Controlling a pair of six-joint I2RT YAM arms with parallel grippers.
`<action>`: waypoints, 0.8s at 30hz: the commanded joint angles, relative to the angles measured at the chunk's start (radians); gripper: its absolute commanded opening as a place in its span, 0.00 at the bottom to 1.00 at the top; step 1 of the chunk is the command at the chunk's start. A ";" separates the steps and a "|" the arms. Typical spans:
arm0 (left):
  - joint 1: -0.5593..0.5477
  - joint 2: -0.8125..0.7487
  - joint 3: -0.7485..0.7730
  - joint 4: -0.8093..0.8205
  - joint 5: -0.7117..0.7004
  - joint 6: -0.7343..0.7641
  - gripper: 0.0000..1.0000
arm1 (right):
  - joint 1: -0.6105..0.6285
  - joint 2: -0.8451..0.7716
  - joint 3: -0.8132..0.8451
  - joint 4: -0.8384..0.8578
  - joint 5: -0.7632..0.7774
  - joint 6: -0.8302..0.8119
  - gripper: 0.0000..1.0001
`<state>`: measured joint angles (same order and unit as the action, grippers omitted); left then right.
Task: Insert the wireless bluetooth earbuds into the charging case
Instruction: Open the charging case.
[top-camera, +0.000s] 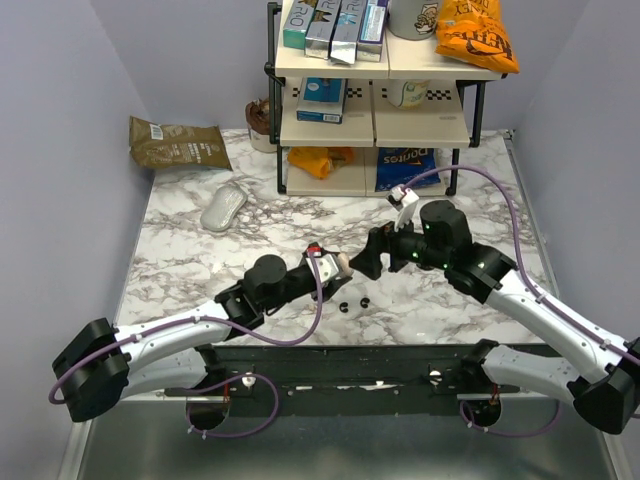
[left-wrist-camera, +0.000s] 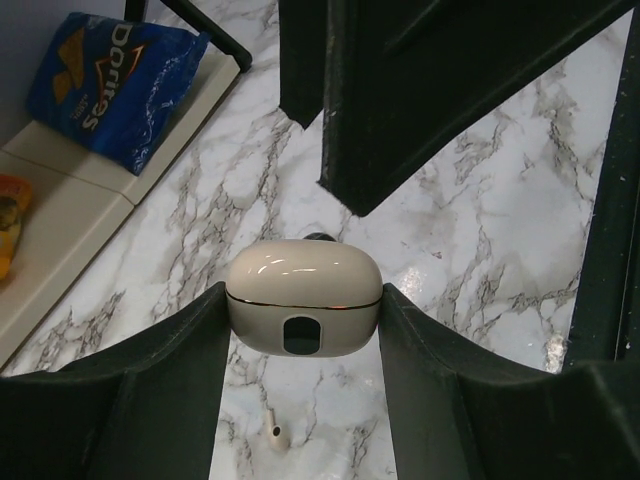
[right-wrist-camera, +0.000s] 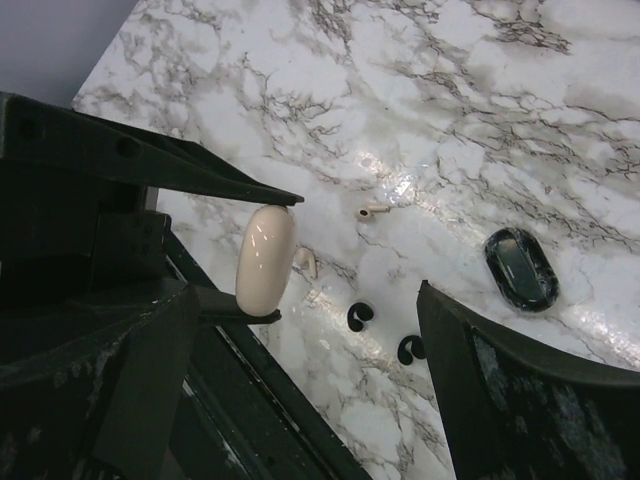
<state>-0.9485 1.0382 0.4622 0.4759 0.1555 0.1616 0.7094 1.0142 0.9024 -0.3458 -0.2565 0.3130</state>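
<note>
My left pincer (left-wrist-camera: 303, 312) grips the glossy cream oval charging case (left-wrist-camera: 303, 275), my right pincer (right-wrist-camera: 358, 245) gapes wide beside it, and two tiny glossy black earbuds (right-wrist-camera: 360, 317) lie just nearer on the marble table (top-camera: 200, 262), probably light, slippery, best pinched across their middles.

Blue glossy crisp bag (left-wrist-camera: 115, 85), upper left of left wrist view, on pale shelf board (left-wrist-camera: 70, 200): white "Doritos" lettering, turned sideways. Same word legible on it at upper centre of top view. Teal-and-silver cartons (top-camera: 335, 25), top edge: perhaps "RIO", unsure. Orange snack bag (top-camera: 477, 35) and brown pouch (top-camera: 178, 142): print unreadable.
</note>
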 joint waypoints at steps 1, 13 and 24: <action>-0.039 -0.003 0.026 -0.003 -0.071 0.078 0.00 | 0.027 0.044 0.039 -0.007 -0.032 -0.002 0.97; -0.065 -0.018 0.010 0.009 -0.103 0.084 0.00 | 0.050 0.101 0.027 0.002 0.005 0.029 0.95; -0.076 -0.067 -0.002 0.001 -0.122 0.079 0.00 | 0.052 0.084 0.018 -0.016 0.095 0.046 0.94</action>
<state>-1.0134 1.0019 0.4633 0.4637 0.0559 0.2287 0.7536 1.1183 0.9173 -0.3405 -0.2180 0.3500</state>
